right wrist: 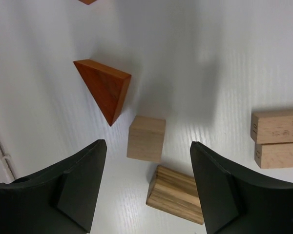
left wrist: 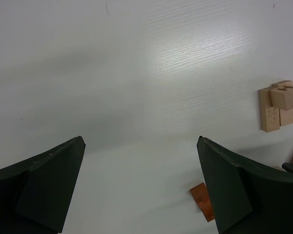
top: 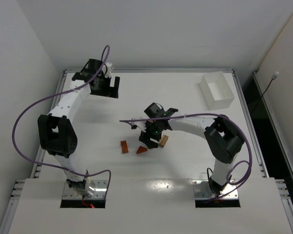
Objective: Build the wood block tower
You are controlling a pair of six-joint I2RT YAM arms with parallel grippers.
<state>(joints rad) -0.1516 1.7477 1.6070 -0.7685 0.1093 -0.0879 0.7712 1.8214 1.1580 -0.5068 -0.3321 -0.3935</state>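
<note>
My right gripper (top: 154, 132) hangs open over a loose group of wood blocks near the table's middle. In the right wrist view its fingers (right wrist: 80, 187) flank a pale tan cube (right wrist: 146, 138) and a striped tan wedge (right wrist: 178, 195) without touching either. A reddish-brown wedge (right wrist: 105, 87) lies just beyond them, and two tan bricks (right wrist: 278, 139) lie together at the right. The top view also shows a reddish-brown brick (top: 124, 146) and the reddish-brown wedge (top: 142, 150). My left gripper (top: 106, 87) is open and empty at the far left. A small stack of tan blocks is in view.
A white rectangular box (top: 217, 90) stands at the back right. In the left wrist view the tan bricks (left wrist: 278, 105) lie at the right edge and a reddish-brown brick (left wrist: 201, 199) peeks from behind the right finger. Purple cables loop off both arms.
</note>
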